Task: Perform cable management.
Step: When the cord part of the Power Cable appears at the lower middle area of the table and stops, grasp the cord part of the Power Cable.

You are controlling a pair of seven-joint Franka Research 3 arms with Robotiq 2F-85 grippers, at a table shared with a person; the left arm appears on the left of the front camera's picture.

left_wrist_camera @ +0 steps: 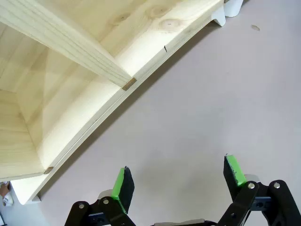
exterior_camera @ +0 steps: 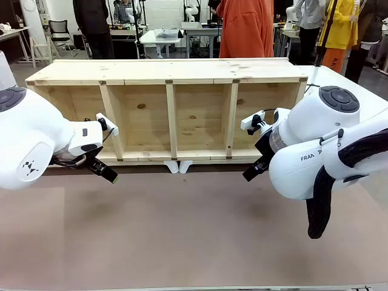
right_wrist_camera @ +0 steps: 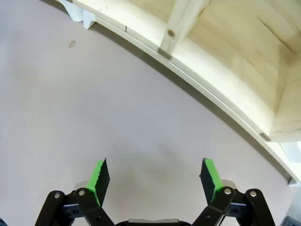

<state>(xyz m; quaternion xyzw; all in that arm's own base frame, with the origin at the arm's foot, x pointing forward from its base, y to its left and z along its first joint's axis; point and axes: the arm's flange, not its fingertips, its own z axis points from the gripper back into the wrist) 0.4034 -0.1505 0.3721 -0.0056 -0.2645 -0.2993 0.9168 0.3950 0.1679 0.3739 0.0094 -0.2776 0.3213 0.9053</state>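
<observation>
Left gripper (left_wrist_camera: 178,172) hangs low over the bare pinkish surface (exterior_camera: 182,230), its green-padded fingers (left_wrist_camera: 123,183) spread wide with nothing between them. It sits just in front of the lower front edge of the wooden shelf unit (exterior_camera: 171,115), near the divider between the first and second compartments from the left, with its tips slanting down and toward the middle. The right gripper (right_wrist_camera: 154,169) is equally wide and empty. It angles down and leftward, close to the same front edge, beside the rightmost divider. Both white arms come in from the sides with their wrists bent inward, and the right arm carries a thick black braided hose (exterior_camera: 318,206). Between the two grippers the surface lies open along the front of the shelf unit, whose two white feet (exterior_camera: 179,165) stick out at mid-length. A thin black line slanting down toward the unit's far right corner may be the cable (exterior_camera: 325,36), but it is too slight to be sure.
</observation>
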